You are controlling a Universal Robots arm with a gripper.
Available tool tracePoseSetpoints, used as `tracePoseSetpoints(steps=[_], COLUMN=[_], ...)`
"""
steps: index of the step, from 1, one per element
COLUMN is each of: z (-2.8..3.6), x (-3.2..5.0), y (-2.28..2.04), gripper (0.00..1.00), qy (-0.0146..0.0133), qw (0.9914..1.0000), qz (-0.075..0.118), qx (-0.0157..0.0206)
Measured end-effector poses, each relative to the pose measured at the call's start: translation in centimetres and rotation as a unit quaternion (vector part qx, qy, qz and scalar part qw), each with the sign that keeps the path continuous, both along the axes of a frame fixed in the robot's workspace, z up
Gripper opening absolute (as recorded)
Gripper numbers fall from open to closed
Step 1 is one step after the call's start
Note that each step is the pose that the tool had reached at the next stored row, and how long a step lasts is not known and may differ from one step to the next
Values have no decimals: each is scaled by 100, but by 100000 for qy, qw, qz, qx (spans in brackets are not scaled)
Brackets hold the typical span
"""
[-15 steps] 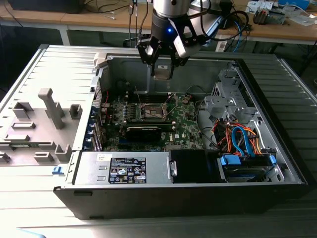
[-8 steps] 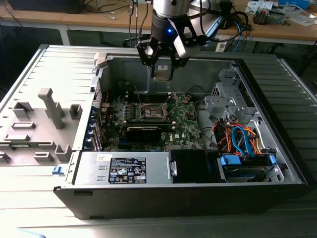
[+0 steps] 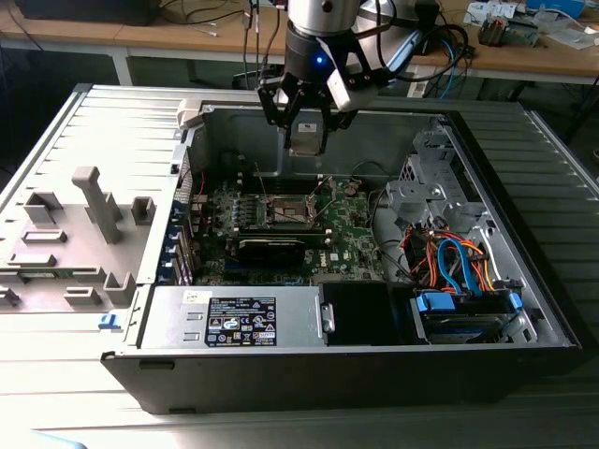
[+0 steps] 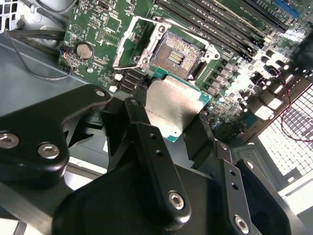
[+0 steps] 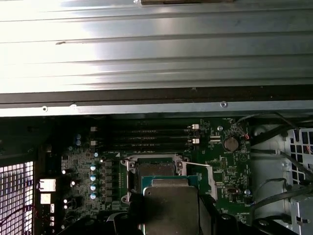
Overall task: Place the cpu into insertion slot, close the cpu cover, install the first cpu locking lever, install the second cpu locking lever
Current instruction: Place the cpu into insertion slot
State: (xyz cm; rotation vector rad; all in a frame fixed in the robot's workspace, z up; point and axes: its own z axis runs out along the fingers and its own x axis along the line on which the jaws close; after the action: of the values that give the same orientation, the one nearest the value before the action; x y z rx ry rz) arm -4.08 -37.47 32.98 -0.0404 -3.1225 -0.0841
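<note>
place: electronics lab or workshop | evidence: opened desktop computer case (image 3: 356,374) lying on ribbed metal table (image 3: 112,122), motherboard (image 3: 351,229) exposed | robot arm (image 3: 323,28) above | wooden workbench (image 3: 187,39) behind, strewn with cables (image 3: 449,51) | grey fixture blocks (image 3: 98,201) beside case

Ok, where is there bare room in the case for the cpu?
The insertion slot lies open between the raised cpu cover and the memory slots. The gripper holds the cpu close by. Cables crowd the drive cage side.
</note>
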Motion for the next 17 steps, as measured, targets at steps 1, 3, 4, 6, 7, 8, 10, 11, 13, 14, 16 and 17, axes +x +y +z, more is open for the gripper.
tracePoseSetpoints(steps=[1, 3, 4, 6, 7, 8, 10, 11, 13, 14, 16, 17], z=[-1, -5, -6, -10, -10, -11, -14, -14, -16, -17, -18, -18], x=[-1, -3, -2, -3, -3, -3, -3, -3, -2, -3, -2, -2], y=[-1, -6, -6, -9, -10, -11, -12, -13, -14, -14, -14, -15], gripper=[55, 55, 55, 55, 55, 55, 55, 55, 55, 55, 55, 55], qy=[5, 5, 7, 2, 3, 4, 3, 4, 1, 3, 2, 1], qw=[100000, 100000, 100000, 100000, 100000, 100000, 100000, 100000, 100000, 100000, 100000, 99999], qz=[0, -7, -9, -10, -7, -4, -6, -6, -4, -6, 0, 2], qx=[-16, -43, -66, -99, -110, -122, -164, -173, -215, -236, -302, -337])
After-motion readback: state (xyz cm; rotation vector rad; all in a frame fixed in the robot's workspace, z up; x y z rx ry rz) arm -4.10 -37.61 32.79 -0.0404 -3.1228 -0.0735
